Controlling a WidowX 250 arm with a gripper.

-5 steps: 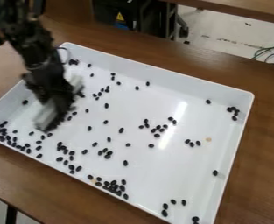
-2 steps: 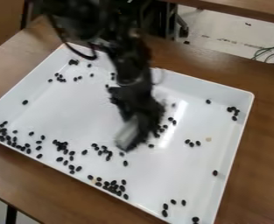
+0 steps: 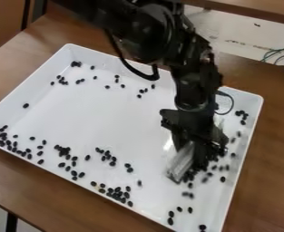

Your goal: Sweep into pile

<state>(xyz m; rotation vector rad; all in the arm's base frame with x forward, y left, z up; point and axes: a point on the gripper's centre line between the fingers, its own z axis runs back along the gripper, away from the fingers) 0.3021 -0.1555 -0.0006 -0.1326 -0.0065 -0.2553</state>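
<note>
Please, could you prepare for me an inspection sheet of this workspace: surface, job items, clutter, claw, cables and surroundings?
Surface: brown table, wood-look, bearing a white tray.
Job's things: small black pieces, bean-like, in several groups and singly in the tray; not one pile. A pale tool is at the claw; its exact kind cannot be told.
Clutter: one small dark speck on the floor.
Gripper: claw low over the tray's right part in the picture, beside a group of pieces.
Cables: black cable hanging in a curve by the arm; thin cables on the floor.
Surroundings: pale floor, second table behind.
</note>
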